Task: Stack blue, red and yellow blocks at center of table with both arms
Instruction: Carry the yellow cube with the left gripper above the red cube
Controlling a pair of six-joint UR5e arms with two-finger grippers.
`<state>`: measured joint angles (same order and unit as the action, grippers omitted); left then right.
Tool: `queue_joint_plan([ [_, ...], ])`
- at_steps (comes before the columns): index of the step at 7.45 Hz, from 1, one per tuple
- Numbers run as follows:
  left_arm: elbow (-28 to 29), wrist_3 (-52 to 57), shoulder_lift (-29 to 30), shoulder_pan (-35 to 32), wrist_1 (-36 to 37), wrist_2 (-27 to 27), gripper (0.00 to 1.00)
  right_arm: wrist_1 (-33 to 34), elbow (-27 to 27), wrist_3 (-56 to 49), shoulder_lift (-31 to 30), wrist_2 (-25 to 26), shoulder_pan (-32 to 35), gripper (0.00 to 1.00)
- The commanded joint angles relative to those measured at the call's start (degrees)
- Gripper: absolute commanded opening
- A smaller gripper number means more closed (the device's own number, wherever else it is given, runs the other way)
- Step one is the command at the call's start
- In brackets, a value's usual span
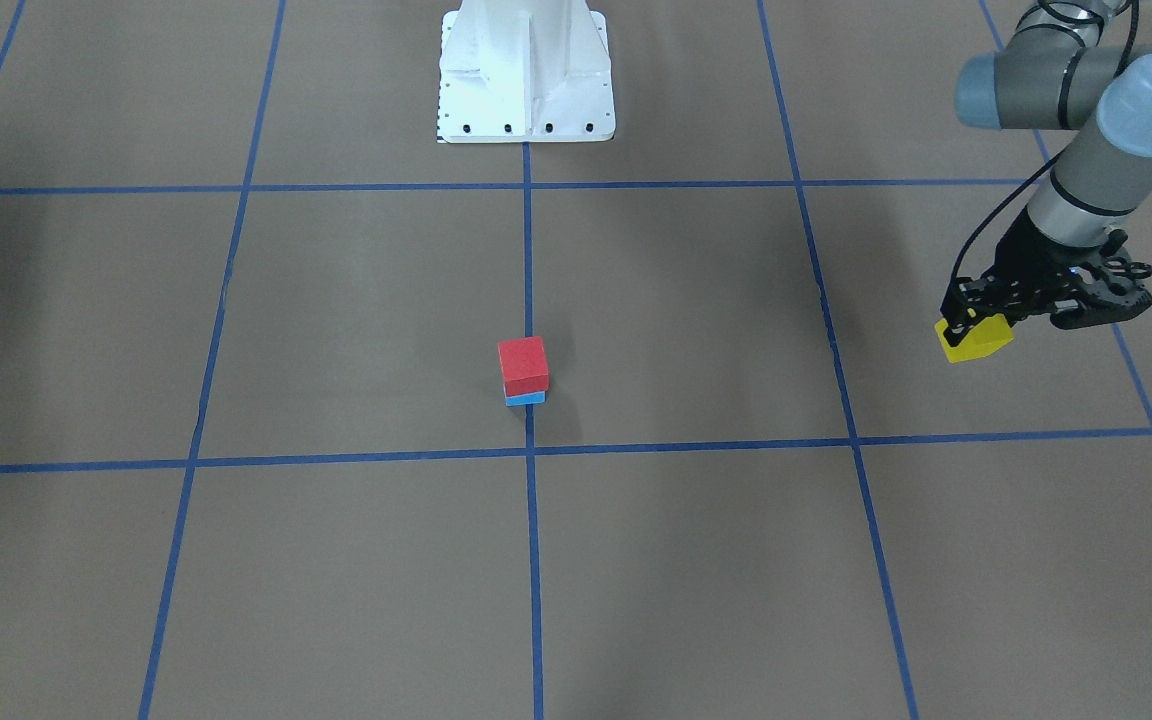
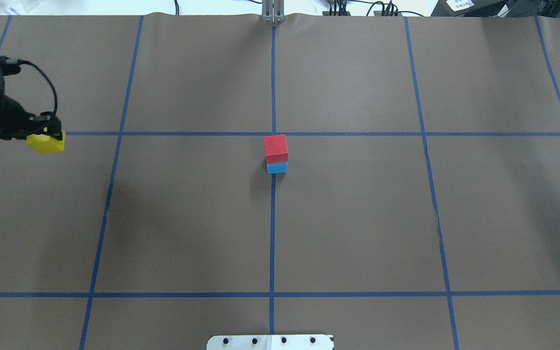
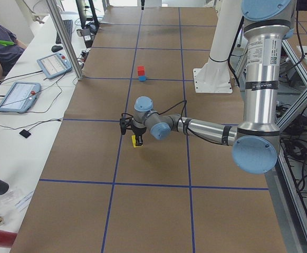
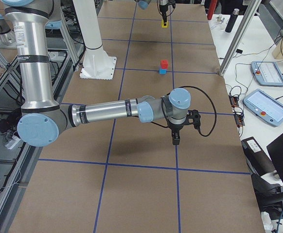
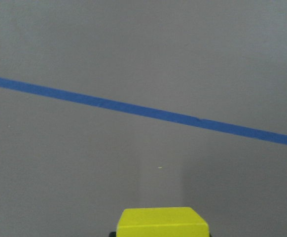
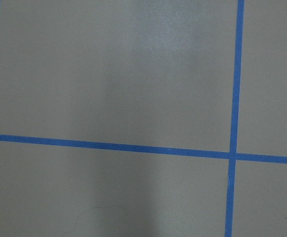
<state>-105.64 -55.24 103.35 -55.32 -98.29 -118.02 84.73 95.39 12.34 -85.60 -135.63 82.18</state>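
On the bench (image 2: 358, 218), the left gripper (image 1: 969, 322) is holding the yellow block (image 1: 981, 343), fingers clamped on it, well apart from the centre, where the red block (image 2: 275, 147) is sitting on the blue block (image 2: 276, 168). Only topping the stack is remaining, I judge; for the right gripper (image 4: 175, 141), I cannot tell how its fingers are standing.

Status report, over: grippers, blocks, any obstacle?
Left gripper shut on yellow block, off to side. Right gripper: cannot tell. Red block on blue block at center. No obstacle seen between.
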Motion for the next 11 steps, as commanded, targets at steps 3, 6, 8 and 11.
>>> queue_joint_plan([
  [3,6.0,-9.2,32.9,13.8,26.8,6.6,0.00,0.0,-0.1,0.0,-0.1,0.0,0.0,1.00],
  [6,21.5,-14.8,42.5,19.4,17.1,9.7,0.00,0.0,-0.1,0.0,-0.1,0.0,0.0,1.00],
  [8,25.3,-17.3,43.5,20.1,12.4,9.7,0.00,0.0,0.0,0.1,-0.2,-0.1,0.0,1.00],
  [11,28.0,-17.9,46.9,20.1,12.4,9.5,0.00,0.0,0.0,0.0,-0.4,-0.1,0.1,1.00],
])
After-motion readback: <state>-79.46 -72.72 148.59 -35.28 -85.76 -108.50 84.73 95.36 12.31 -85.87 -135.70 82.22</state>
